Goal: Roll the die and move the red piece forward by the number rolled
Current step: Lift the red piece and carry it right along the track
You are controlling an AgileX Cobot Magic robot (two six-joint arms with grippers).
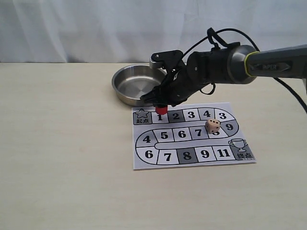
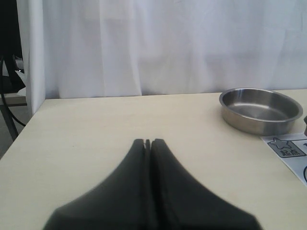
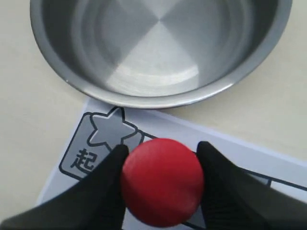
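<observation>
The red piece (image 1: pixel 160 110) is held in the air above square 1 of the paper game board (image 1: pixel 192 136), beside the star start square (image 1: pixel 142 116). My right gripper (image 1: pixel 160 104) reaches in from the right and is shut on the red piece (image 3: pixel 162 181), one finger on each side of it. The beige die (image 1: pixel 212 126) rests on the board near squares 8 and 9, with dark pips showing. My left gripper (image 2: pixel 147 142) is shut with nothing in it, over bare table well left of the board; the exterior view does not show it.
A round steel bowl (image 1: pixel 125 75) sits just behind the board's start corner, with its inside (image 3: pixel 158 48) holding nothing. The bowl's rim (image 2: pixel 288 108) and the start corner of the board (image 2: pixel 287 147) show in the left wrist view. White curtain hangs behind the table.
</observation>
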